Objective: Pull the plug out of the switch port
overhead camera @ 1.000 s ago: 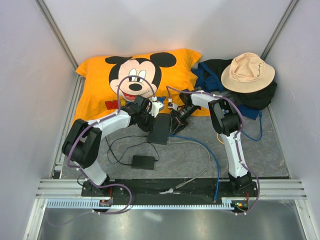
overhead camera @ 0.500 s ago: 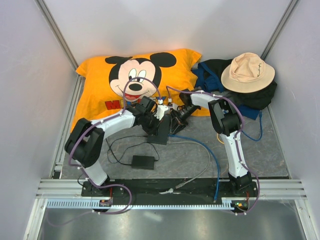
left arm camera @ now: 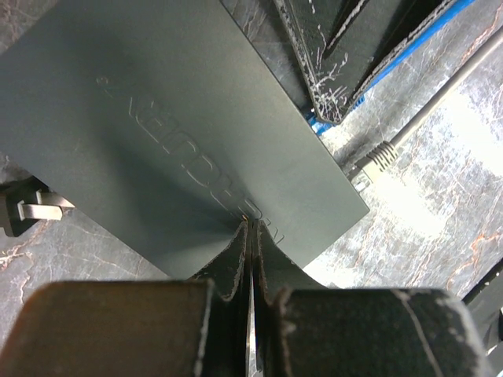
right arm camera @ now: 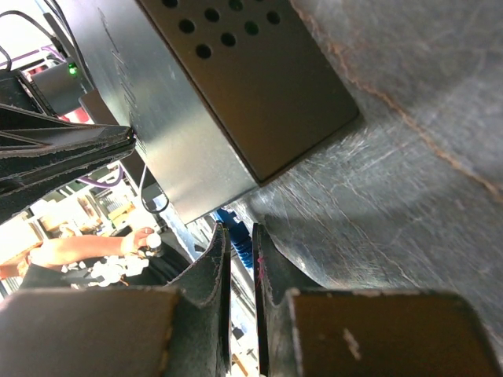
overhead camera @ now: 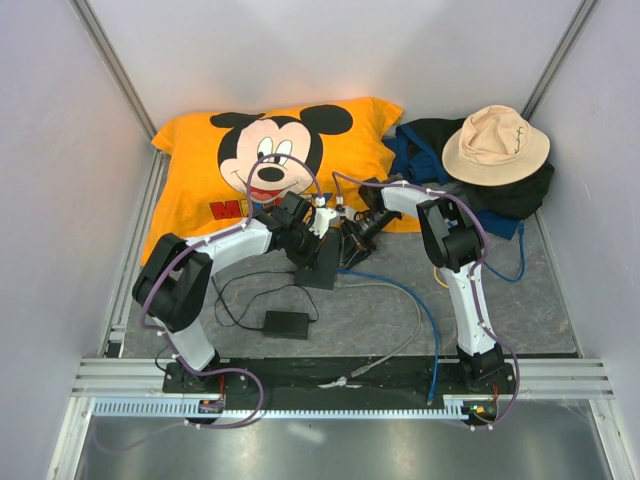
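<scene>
From above, the switch is lying flat on the table between the two arms, just in front of the orange cushion. The left gripper is bearing on its lid towards the near end and the right gripper is reaching in at its right edge, where a blue cable is trailing away towards the near rail. In the left wrist view, that arm's fingers are pressing flat together with no gap, their tips resting on the switch's lid near one edge. This looks like pinning the box down, not gripping it. A grey cable is sitting in a socket at the corner, and the blue plug is showing at the tips of the other arm's scratched fingers. In the right wrist view, the fingers are standing almost together with only a thin slit, and blue is showing in that slit right against the switch's side, so they appear to be pinching the blue plug, though the latch itself is hidden. The extraction step is in hand and the plug is not yet out. The next move is calling for a straight pull along the socket's axis while the left arm is holding the box down.
</scene>
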`<state>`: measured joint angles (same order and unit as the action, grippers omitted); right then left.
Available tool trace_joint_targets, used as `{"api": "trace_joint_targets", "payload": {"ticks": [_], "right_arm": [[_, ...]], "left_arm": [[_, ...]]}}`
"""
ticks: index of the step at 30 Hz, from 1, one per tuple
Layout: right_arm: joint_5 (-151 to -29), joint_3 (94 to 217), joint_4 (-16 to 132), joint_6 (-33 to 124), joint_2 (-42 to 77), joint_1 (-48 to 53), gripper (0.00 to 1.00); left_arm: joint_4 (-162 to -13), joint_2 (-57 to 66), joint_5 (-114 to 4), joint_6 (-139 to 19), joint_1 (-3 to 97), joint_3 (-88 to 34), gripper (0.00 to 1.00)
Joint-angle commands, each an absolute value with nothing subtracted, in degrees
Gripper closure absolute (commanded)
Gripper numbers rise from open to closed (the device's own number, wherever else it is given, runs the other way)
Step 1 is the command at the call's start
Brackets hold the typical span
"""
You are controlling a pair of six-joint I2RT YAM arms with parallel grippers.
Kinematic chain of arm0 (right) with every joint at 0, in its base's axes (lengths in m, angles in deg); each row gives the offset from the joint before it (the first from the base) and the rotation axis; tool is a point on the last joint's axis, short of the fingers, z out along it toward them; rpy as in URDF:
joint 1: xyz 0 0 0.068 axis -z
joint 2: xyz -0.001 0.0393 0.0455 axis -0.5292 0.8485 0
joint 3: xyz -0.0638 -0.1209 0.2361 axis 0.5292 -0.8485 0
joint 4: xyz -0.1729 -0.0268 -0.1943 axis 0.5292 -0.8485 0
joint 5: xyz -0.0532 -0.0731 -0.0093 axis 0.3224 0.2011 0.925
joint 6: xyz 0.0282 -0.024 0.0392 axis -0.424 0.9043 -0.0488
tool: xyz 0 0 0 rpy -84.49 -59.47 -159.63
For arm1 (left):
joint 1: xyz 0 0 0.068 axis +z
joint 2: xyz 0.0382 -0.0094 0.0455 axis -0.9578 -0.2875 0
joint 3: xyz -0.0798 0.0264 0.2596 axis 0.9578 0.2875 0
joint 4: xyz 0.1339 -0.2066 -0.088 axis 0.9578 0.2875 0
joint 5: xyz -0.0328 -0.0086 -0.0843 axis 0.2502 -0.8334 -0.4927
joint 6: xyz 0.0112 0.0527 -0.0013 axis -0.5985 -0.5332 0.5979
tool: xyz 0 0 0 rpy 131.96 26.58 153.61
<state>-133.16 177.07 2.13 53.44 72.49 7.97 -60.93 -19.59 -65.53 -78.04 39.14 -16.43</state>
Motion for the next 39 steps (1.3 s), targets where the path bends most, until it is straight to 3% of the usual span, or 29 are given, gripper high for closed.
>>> {"api": "trace_joint_targets", "payload": {"ticks": [1, 26, 39], "right_arm": [[-104.07, 172.15, 6.66, 59.69, 77.46, 9.80, 1.00], [-103.45, 170.21, 1.56, 61.63, 71.66, 10.68, 1.00], [-109.15, 173.73, -1.08, 66.54, 67.36, 15.69, 1.00]], "left_arm": [[-61.78, -21.86, -63.03, -76.96, 39.01, -15.27, 0.98], [-61.34, -24.50, -53.81, -79.33, 37.08, -14.65, 0.98], [-61.51, -24.15, -55.65, -79.07, 36.82, -14.13, 0.98]]}}
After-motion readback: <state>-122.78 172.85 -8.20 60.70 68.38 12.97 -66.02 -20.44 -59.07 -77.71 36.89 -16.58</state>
